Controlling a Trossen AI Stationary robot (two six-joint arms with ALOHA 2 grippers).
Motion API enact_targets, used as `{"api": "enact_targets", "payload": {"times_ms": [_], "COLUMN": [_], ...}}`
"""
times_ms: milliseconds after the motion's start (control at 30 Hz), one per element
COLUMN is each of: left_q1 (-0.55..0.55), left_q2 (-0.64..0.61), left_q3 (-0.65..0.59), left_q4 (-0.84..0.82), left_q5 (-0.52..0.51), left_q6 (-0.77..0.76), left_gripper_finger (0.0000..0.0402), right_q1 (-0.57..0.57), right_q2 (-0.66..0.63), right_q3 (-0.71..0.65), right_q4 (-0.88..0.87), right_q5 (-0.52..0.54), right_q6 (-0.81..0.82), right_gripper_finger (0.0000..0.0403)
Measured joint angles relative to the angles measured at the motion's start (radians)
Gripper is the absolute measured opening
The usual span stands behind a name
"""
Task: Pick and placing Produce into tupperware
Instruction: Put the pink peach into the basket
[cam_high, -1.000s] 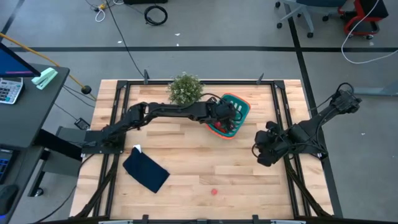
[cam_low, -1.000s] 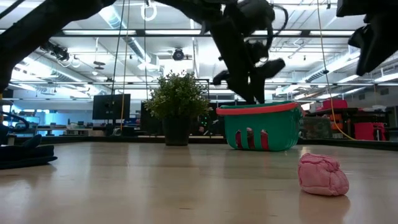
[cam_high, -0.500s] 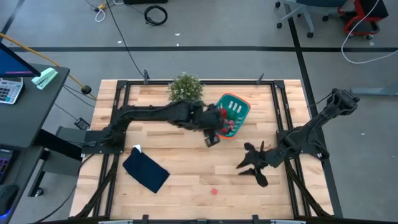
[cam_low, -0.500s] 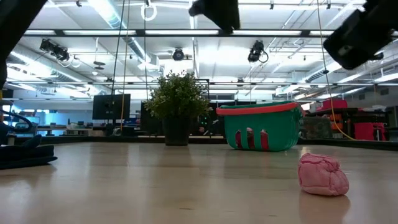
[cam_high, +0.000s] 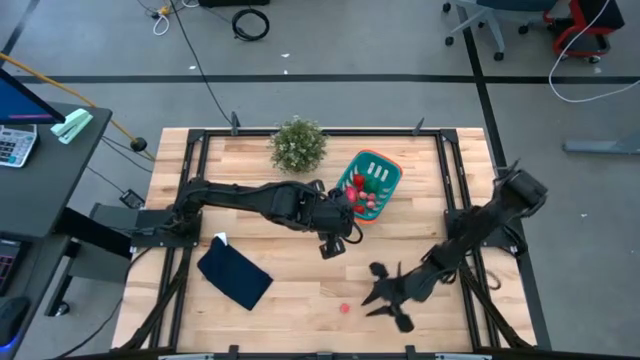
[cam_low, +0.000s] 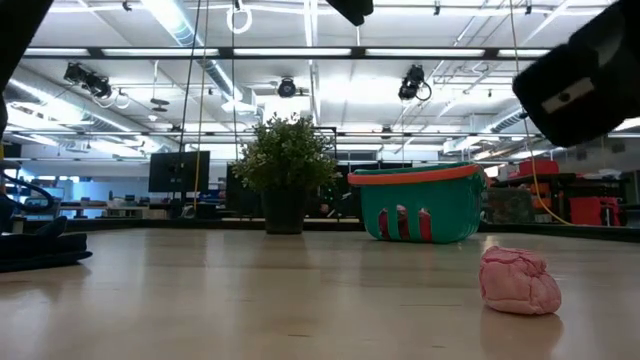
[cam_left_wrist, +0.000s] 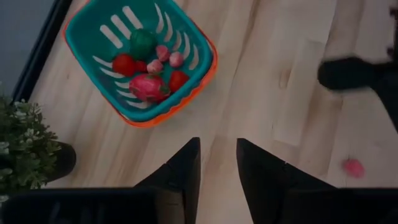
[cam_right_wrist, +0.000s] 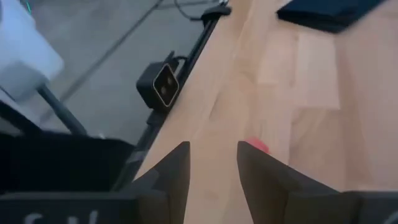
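One pink toy fruit (cam_high: 344, 308) lies alone on the worktop (cam_high: 290, 290), low centre of the high view; the rest sit in the teal basket (cam_high: 385, 166), upper centre. The fruit looks soft, light and lumpy, likely to squash; best pinched across its middle. Right gripper (cam_high: 388, 300) hangs just beside it, jaws apart, empty. Left gripper (cam_high: 336, 246) hangs below the basket, jaws slightly parted, empty.
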Motion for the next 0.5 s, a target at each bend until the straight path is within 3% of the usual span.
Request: {"api": "enact_targets", "payload": {"times_ms": [167,500], "left_q1": [-0.001,-0.009], "left_q2": [0.000,0.001], "left_q3": [0.000,0.001], "left_q4": [-0.013,-0.024], "left_q5": [-0.002,-0.002], "left_q6": [-0.035,-0.080], "left_gripper_finger": [0.0102,0.0087], "right_q1": [0.001,-0.012], "right_q2": [0.132,0.259], "right_q3": [0.139,0.302], "right_q4": [-0.094,-0.274], "right_q5": [-0.008,0.025], "right_q6": [-0.116,-0.246], "right_gripper_finger": [0.0140,0.0150]}}
